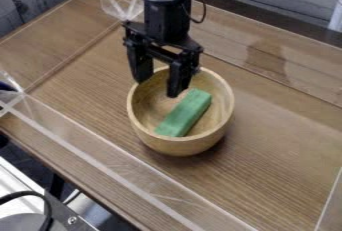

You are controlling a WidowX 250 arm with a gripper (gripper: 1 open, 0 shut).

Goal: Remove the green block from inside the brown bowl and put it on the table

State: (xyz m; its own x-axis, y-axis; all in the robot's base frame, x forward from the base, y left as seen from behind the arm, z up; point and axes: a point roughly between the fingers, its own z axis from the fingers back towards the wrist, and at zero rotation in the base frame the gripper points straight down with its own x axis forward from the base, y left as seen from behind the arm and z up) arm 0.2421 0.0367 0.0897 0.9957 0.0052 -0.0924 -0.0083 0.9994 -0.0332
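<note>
The green block (186, 114) is lying in the brown bowl (139, 128), looking light and stiff. The claw (160, 78) is hanging over it, wide open, holding nothing; pinching the block's long sides looks best.

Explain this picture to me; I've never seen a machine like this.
The dark machine reaching in from the top is a robot arm. At its end sits a gripper, two black fingers that pinch things. They stand apart, over the far side of the bowl.

There is one view, from a camera looking down at the table, a brown wood-grain top. On it rests a round, light-brown bowl, and inside lies a green block, tilted diagonally across the picture.

The gripper holds nothing; the block lies beside its fingers.
</note>
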